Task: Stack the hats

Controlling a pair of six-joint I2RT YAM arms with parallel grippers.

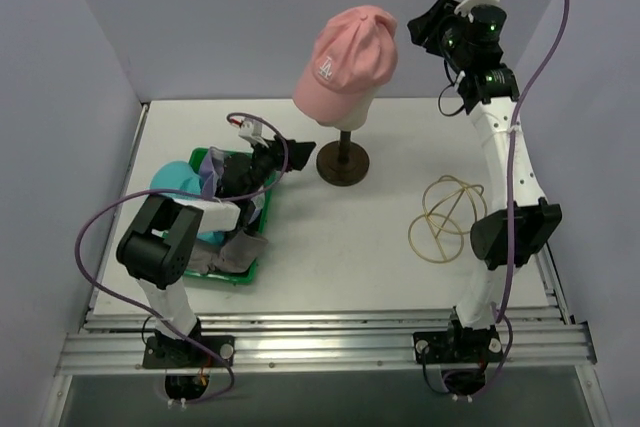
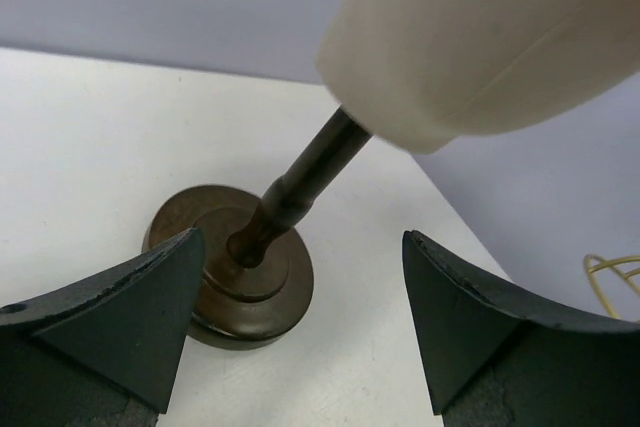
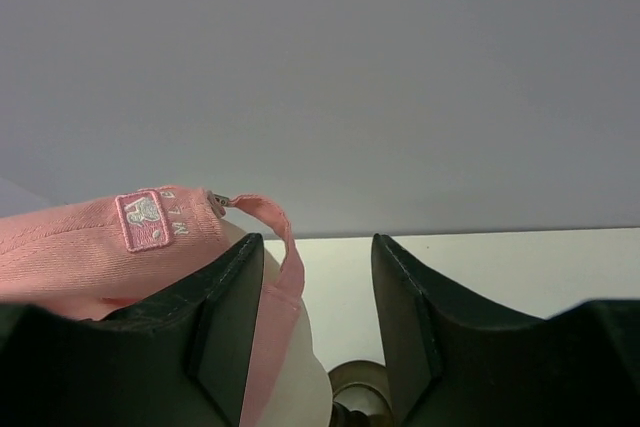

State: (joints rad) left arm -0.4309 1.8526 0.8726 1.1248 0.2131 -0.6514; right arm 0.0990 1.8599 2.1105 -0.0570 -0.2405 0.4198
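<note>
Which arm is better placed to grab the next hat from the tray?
Left, probably: the left gripper, open, hovers by the tray of hats; the right gripper is up behind the pink cap.

I have open desk (image 1: pixel 330 247) across lower centre of the top view. Upper centre, the mannequin head (image 1: pixel 345 112) and its stand (image 1: pixel 342 162) block the way, just ahead of my left fingers (image 2: pixel 110 317). A wire frame (image 1: pixel 447 217) lies right, the green tray (image 1: pixel 205 157) left.
</note>
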